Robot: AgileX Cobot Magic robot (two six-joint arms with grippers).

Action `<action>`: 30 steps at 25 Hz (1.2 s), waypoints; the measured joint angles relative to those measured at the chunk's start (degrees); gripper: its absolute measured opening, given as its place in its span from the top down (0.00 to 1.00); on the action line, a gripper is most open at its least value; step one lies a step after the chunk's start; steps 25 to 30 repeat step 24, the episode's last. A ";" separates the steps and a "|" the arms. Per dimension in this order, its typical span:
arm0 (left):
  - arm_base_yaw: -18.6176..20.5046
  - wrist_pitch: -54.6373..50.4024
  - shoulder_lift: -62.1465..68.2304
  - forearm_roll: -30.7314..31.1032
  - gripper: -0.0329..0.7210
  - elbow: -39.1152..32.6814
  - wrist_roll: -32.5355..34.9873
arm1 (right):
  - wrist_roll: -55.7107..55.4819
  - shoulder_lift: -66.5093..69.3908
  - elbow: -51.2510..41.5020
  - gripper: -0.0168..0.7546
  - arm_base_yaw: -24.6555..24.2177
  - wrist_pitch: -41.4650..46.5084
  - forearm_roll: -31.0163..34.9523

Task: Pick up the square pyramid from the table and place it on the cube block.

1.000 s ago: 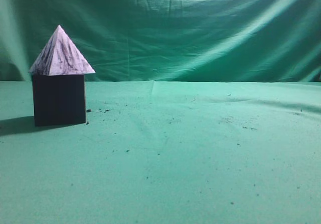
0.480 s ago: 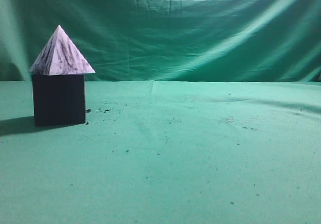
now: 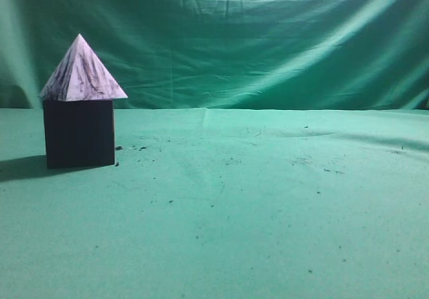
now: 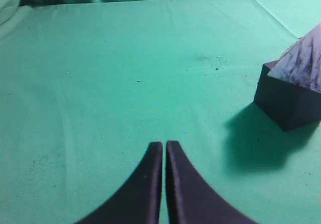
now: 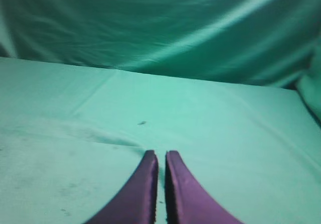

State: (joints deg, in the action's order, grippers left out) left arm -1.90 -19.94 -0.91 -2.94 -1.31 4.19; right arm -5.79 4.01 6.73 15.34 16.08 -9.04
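The square pyramid (image 3: 82, 73), pale lavender with dark streaks, stands upright on top of the dark cube block (image 3: 79, 133) at the left of the green table (image 3: 255, 205). In the left wrist view the cube block (image 4: 287, 103) with the pyramid (image 4: 302, 63) on it is at the right edge. My left gripper (image 4: 164, 144) is shut and empty, well to the left of the cube and apart from it. My right gripper (image 5: 161, 155) is shut and empty over bare cloth. Neither gripper shows in the exterior view.
A wrinkled green backdrop curtain (image 3: 268, 37) hangs behind the table. Small dark crumbs (image 3: 228, 159) speckle the cloth. The cube casts a shadow (image 3: 20, 167) to its left.
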 joint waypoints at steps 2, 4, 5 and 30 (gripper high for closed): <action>0.00 0.00 0.00 0.00 0.96 0.00 0.00 | 0.00 -2.53 -3.69 0.92 -3.13 -1.71 0.35; 0.00 0.00 0.00 0.00 0.96 0.00 0.00 | -0.03 -4.17 -6.23 0.92 -6.26 -2.21 0.93; 0.00 0.00 0.00 0.00 0.96 0.00 0.00 | -0.13 -4.41 -7.35 0.92 -7.81 -2.32 1.55; 0.00 0.00 0.00 0.00 0.96 0.00 0.00 | -0.16 -4.46 -8.34 0.92 -12.16 5.42 3.75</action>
